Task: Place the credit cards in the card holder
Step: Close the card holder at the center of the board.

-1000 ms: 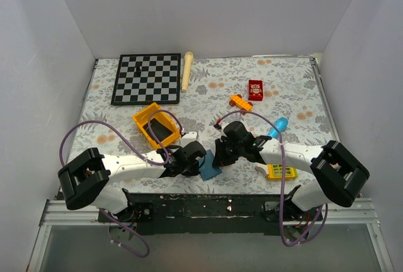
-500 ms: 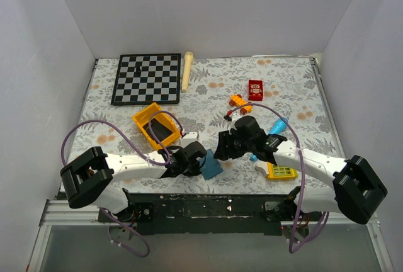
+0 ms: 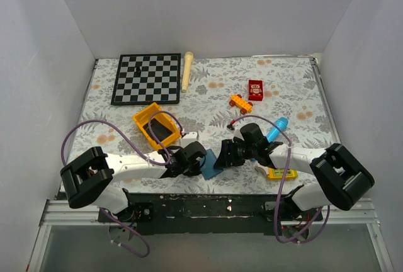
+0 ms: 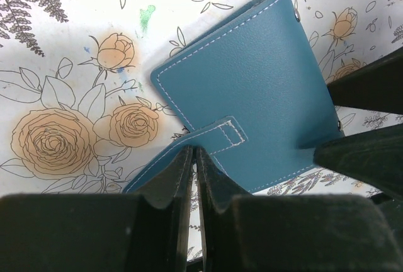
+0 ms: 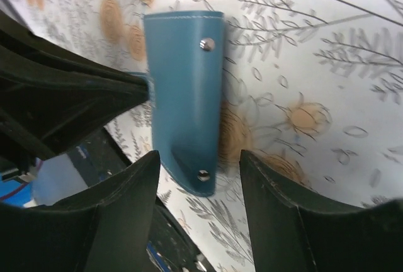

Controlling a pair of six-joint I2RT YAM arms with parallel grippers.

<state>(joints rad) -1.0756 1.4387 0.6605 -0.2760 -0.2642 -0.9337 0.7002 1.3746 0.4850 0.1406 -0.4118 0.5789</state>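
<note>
Floral tabletop (image 3: 296,89); right pincer (image 5: 198,158) newly agape.

The right gripper (image 5: 200,156), spread wide, hangs over the blue card holder (image 5: 186,83).

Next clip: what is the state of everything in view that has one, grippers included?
left gripper, jaws shut on the card holder's near flap.
right gripper, jaws open, one on either side of the card holder's end.
card holder, folded, pinched at one edge, no card visible in it.
chessboard, unfolded, lying flat, with one dark piece on it.
yellow bin, open side up.
</note>
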